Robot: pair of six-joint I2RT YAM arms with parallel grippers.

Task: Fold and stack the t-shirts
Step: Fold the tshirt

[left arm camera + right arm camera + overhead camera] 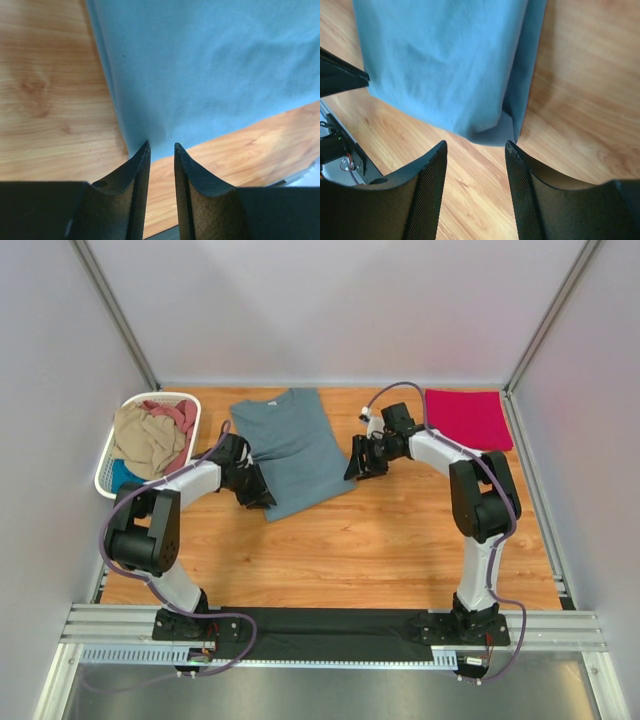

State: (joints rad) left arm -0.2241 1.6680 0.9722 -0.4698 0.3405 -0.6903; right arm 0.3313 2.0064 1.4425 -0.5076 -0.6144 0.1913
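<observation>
A slate grey-blue t-shirt point(293, 448) lies on the wooden table, folded lengthwise, collar at the far end. My left gripper point(254, 490) is open and empty at its near left corner; in the left wrist view the shirt point(210, 70) ends just ahead of my fingertips point(145, 150). My right gripper point(358, 462) is open and empty at the shirt's right near corner, whose folded edge point(512, 120) lies just ahead of my fingertips point(509, 147). A crimson-pink t-shirt point(467, 418) lies folded at the far right. Tan point(145, 438), dusty-pink point(176, 413) and bright-blue point(122, 476) shirts fill the basket.
The white slatted laundry basket point(104, 470) stands at the far left by the wall. White walls with metal posts close in the table on three sides. A black mat and metal rail point(330, 625) run along the near edge at the arm bases.
</observation>
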